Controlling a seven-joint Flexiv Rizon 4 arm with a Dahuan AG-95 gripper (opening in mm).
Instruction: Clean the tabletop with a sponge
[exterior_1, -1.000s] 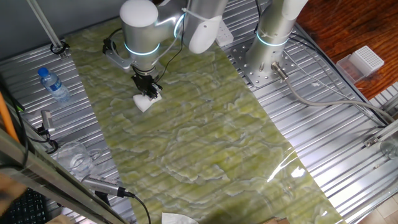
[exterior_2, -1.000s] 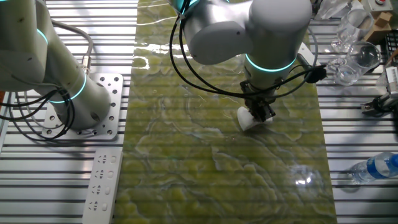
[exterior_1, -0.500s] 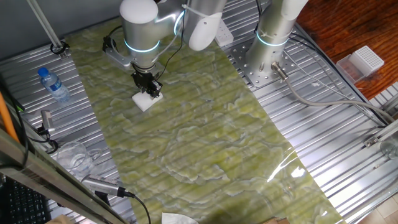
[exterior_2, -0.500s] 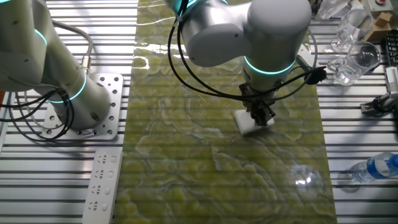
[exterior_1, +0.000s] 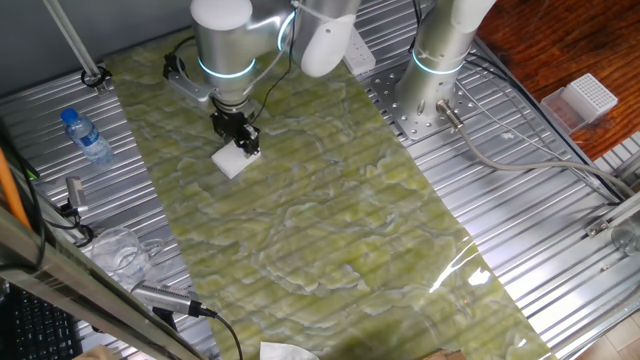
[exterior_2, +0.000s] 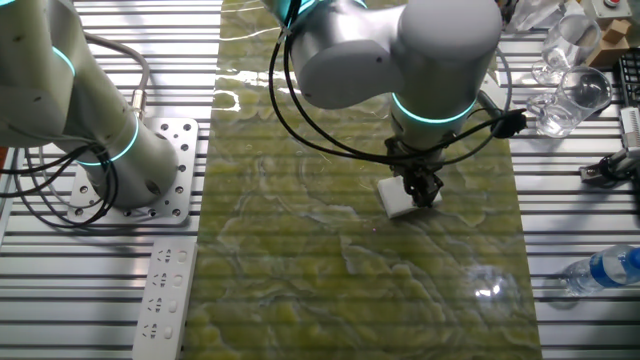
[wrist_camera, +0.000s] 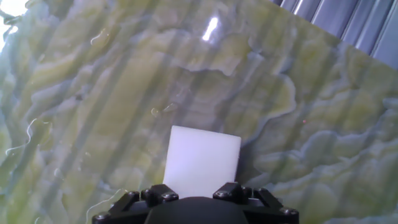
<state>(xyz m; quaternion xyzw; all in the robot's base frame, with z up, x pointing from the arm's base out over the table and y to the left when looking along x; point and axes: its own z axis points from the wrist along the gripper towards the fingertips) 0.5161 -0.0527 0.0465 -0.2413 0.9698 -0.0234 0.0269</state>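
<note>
The sponge (exterior_1: 229, 161) is a small white block lying flat on the green-yellow marbled tabletop (exterior_1: 330, 230), toward its far left part. My gripper (exterior_1: 240, 143) points straight down and is open above the sponge's edge. In the other fixed view the sponge (exterior_2: 395, 198) sits just left of the gripper (exterior_2: 422, 190) on the tabletop (exterior_2: 330, 280). In the hand view the sponge (wrist_camera: 202, 160) fills the middle, flat on the tabletop (wrist_camera: 112, 93), with the gripper (wrist_camera: 198, 190) at its near edge; the fingertips are hidden.
A water bottle (exterior_1: 86, 136) stands on the ribbed metal to the left, a glass (exterior_1: 122, 250) nearer. A second arm's base (exterior_1: 432, 95) stands right of the sheet. A power strip (exterior_2: 166, 295) and a white perforated box (exterior_1: 587, 100) flank it.
The sponge went from tilted on one edge to lying flat on the tabletop. The gripper has opened and risen slightly.
</note>
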